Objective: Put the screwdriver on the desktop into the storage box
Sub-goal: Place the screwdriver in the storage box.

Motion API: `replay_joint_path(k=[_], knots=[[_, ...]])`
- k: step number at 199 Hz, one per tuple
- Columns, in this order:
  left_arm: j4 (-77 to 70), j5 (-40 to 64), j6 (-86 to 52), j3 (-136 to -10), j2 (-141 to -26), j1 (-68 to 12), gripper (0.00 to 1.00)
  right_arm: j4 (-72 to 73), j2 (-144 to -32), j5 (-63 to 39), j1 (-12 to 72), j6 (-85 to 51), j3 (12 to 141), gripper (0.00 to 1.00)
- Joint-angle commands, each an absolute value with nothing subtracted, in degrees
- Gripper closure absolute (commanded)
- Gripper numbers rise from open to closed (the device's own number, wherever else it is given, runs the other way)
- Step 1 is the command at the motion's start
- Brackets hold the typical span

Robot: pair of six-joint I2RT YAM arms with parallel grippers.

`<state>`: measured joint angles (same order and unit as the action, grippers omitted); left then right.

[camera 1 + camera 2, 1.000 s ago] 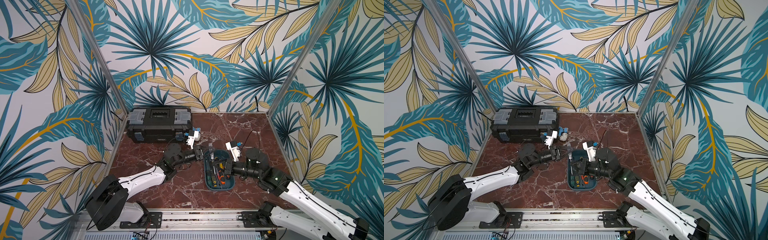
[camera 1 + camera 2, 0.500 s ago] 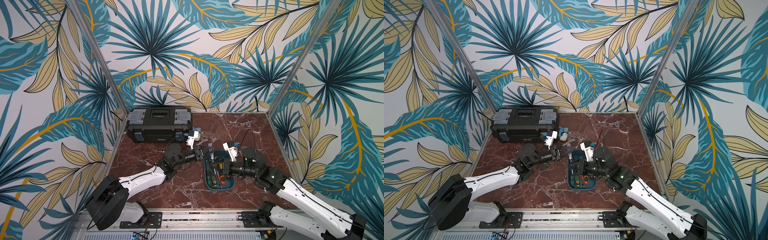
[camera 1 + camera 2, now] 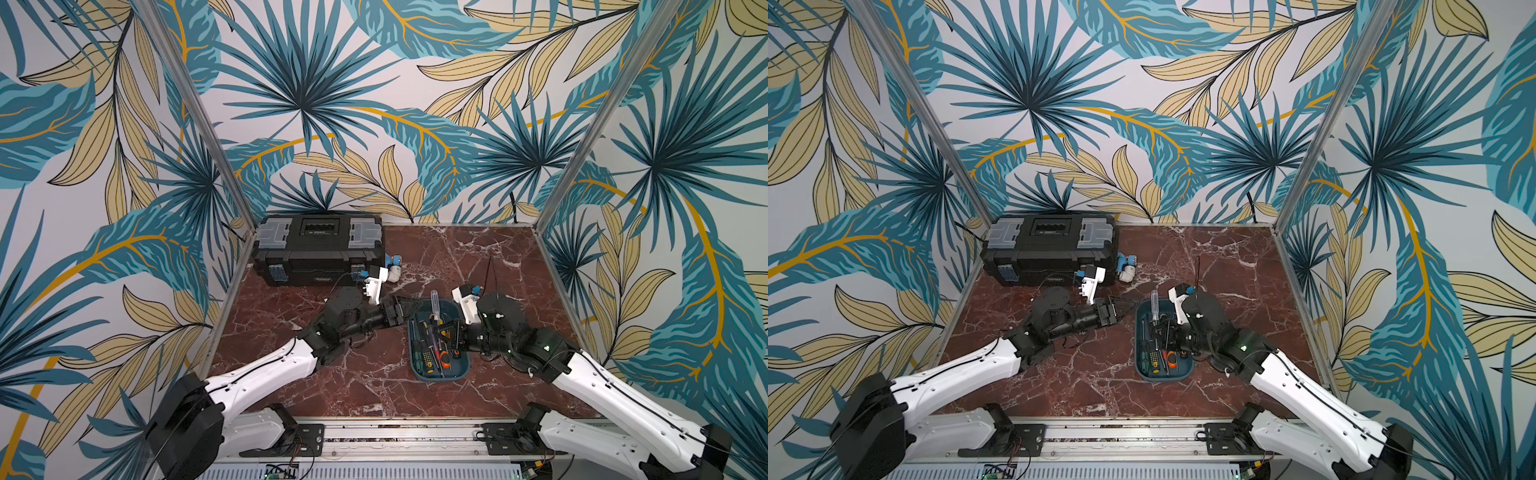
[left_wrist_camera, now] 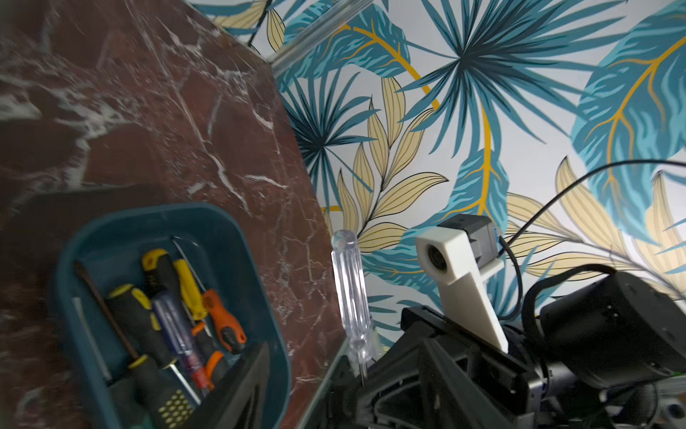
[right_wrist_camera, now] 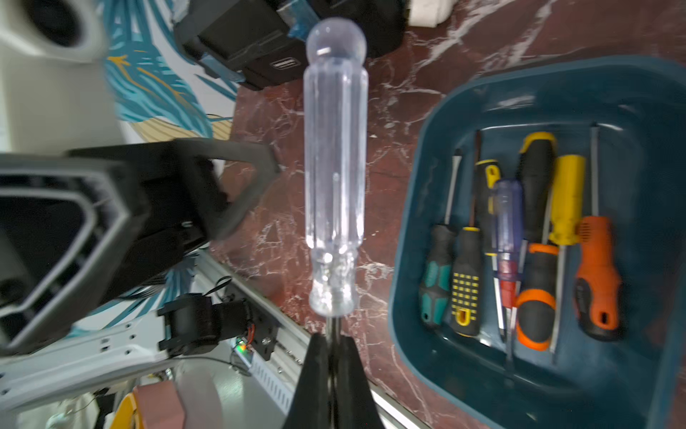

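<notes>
A clear-handled screwdriver point(image 5: 336, 159) stands handle-up over the far end of the storage box point(image 3: 441, 378), seen in both top views point(image 3: 1154, 305). My right gripper point(image 5: 333, 340) is shut on its metal shaft just below the handle. The teal storage box point(image 5: 427, 167) sits on the red-brown desktop point(image 3: 374, 386) and holds several screwdrivers point(image 5: 534, 237) lying side by side. My left gripper point(image 3: 401, 309) is open, just left of the box's far corner and clear of the screwdriver point(image 4: 350, 293). One of its dark fingers point(image 4: 245, 382) hangs over the box rim point(image 4: 237, 256).
A black toolbox point(image 3: 318, 249) with grey lid compartments stands at the back left. A small white and blue part point(image 3: 392, 266) lies next to it. A thin black cable point(image 3: 492, 276) rises behind the right wrist. Aluminium frame rails edge the desktop.
The left gripper's jaws have gone from nearly shut to wide open beside the clear handle. The right gripper stays shut on the screwdriver's shaft and has barely shifted.
</notes>
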<state>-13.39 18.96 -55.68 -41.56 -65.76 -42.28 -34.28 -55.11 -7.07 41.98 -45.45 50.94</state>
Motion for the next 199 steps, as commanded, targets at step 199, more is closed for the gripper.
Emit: replay_joint_path(k=[199], knots=[[10.7,1.4,-42.6,-42.8,-56.2,-42.1,0.22,-47.7,-74.1,12.3,42.0,-41.3,54.7,1.00]])
